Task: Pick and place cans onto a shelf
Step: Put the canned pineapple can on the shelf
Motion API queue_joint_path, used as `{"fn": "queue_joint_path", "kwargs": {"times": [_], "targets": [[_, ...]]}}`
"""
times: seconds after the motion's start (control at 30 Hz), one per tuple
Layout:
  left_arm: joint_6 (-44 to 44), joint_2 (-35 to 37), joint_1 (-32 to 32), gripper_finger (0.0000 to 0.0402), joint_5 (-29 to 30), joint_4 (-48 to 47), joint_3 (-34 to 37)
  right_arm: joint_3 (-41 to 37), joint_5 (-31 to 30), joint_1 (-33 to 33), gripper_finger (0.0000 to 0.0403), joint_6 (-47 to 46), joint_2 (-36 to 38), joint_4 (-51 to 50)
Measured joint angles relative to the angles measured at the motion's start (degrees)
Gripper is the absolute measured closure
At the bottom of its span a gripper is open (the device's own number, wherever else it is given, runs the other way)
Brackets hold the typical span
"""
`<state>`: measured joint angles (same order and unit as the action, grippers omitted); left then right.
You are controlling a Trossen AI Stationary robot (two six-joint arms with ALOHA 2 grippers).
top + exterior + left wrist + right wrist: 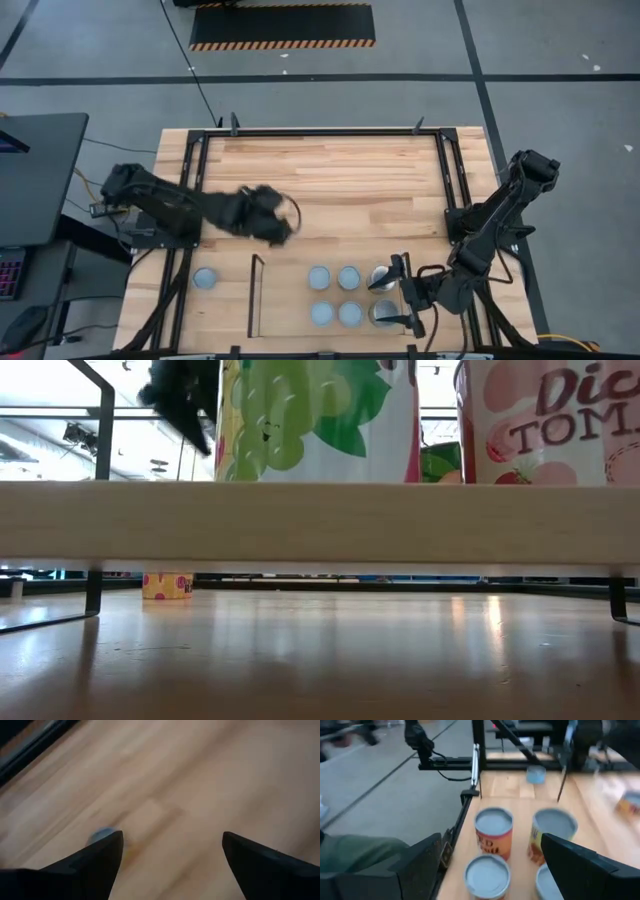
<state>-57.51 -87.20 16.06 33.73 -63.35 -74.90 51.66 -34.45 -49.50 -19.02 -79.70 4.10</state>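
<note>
Several cans stand in two rows on the light-wood shelf (285, 297), among them one (319, 277), one (350, 314) and the two rightmost (383, 278) (385, 313). One can (205, 279) stands on the table left of the shelf's rail (255, 295). My right gripper (405, 296) is open at the shelf's right end, beside the two rightmost cans, and looks along the rows (491, 840). My left gripper (278, 222) is open and empty above bare wood behind the shelf (170, 865). A grey can top (102, 835) shows by one of its fingers.
A black outer frame (320, 132) runs round the tabletop. In the low view, a grape-labelled can (310, 420) and a tomato-labelled can (550, 420) stand on the shelf board (320, 525). A small yellow can (168, 585) stands on the table beyond it.
</note>
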Motion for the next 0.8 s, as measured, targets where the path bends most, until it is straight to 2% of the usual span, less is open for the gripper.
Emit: {"fn": "queue_joint_path", "kwargs": {"times": [0.1, 0.2, 0.47, 0.63, 0.8], "targets": [[-3.8, 2.6, -6.2, 0.0056, -1.2, -1.7, 5.3, 0.0, -0.1, 0.6, 0.0054, 6.3, 1.8, 1.0], [-5.1, 2.7, -12.7, 0.0056, -5.1, -3.6, 9.1, 0.0, -0.2, 1.6, 0.0054, 9.8, 4.4, 1.1], [-4.2, 2.4, -25.9, 0.0056, -12.2, 3.6, 21.4, 0.0, 0.0, 1.8, 0.0054, 11.8, 7.4, 0.7], [-1.6, 2.4, -30.5, 0.0056, -16.1, 12.4, 27.8, 0.0, 1.1, 1.6, 0.0054, 11.8, 7.4, -1.4], [3.8, 2.6, -30.9, 0.0056, -16.5, 16.1, 27.3, 0.0, 1.1, 1.6, 0.0054, 12.2, 7.4, -1.5]]}}
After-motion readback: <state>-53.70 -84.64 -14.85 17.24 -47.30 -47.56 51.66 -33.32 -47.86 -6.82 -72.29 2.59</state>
